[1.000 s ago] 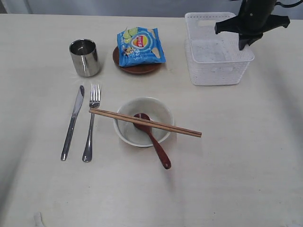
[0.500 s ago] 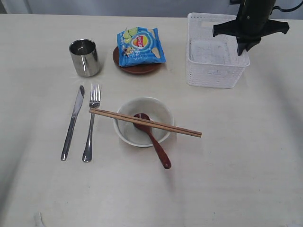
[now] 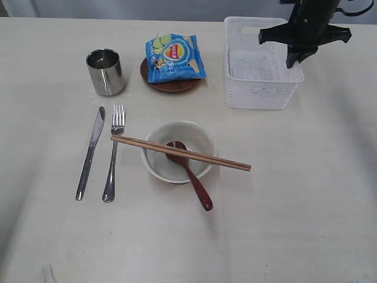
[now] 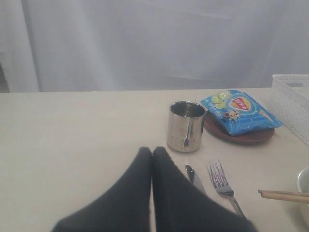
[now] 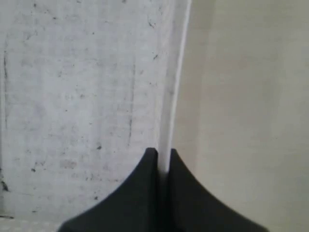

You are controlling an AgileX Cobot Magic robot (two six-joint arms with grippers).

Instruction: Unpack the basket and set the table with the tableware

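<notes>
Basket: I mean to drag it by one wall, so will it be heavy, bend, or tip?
Probably light: the basket is thin lattice plastic with nothing visible inside. The wall may flex a little where the right gripper pinches its thin rim. Tipping seems unlikely, since it sits wide and low on the table.

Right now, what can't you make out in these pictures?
- Brown plate: exterior view, mostly covered by the chip bag, so its centre is hidden.
- Basket: exterior view, right rim hidden by the right arm. The right claw pinching the wall shows up close in the right wrist view.
- Bowl: left wrist view, cut off by the picture's edge.
- Knife: left wrist view, handle hidden behind the left claw.
</notes>
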